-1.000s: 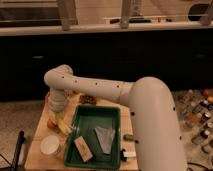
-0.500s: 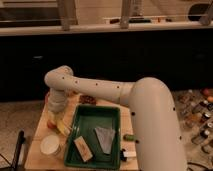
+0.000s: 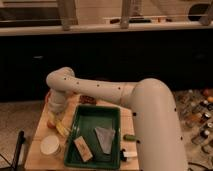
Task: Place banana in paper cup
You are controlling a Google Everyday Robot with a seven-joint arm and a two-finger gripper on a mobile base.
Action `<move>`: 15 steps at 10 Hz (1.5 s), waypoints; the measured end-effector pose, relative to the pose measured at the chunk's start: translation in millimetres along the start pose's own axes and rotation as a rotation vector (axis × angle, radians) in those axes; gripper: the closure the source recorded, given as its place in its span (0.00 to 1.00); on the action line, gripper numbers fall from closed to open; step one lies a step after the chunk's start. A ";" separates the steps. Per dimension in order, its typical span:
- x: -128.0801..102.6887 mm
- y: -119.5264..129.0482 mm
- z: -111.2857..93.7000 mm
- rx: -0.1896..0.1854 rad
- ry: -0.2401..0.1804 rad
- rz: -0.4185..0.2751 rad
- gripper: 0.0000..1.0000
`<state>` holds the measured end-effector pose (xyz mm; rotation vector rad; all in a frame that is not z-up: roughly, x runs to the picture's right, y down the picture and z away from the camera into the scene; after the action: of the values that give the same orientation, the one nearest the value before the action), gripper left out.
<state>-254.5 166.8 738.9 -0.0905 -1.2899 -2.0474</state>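
Note:
The banana [image 3: 61, 128] is a small pale-yellow curved piece held in my gripper above the wooden table, just left of the green tray. The paper cup [image 3: 50, 145] stands off-white and round at the table's front left, a little in front of the banana. My gripper [image 3: 56, 119] hangs from the white arm over the table's left side, holding the banana's far end. The arm's wrist hides only that end.
A green rectangular tray [image 3: 116, 116] fills the table's middle and holds a tan block [image 3: 83, 148] and a grey folded piece [image 3: 105, 137]. An orange fruit [image 3: 51, 123] lies by the gripper. A dark snack [image 3: 88, 99] sits behind the tray. Bottles [image 3: 197, 117] stand at right.

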 end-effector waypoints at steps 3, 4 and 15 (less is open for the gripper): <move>-2.0 -1.0 -0.5 0.000 0.005 0.001 0.99; -2.4 -4.2 -1.4 -0.006 0.004 -0.006 0.99; -13.1 -40.1 -2.4 -0.041 -0.002 -0.065 0.99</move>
<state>-267.7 181.9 701.8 -0.0703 -1.2680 -2.1294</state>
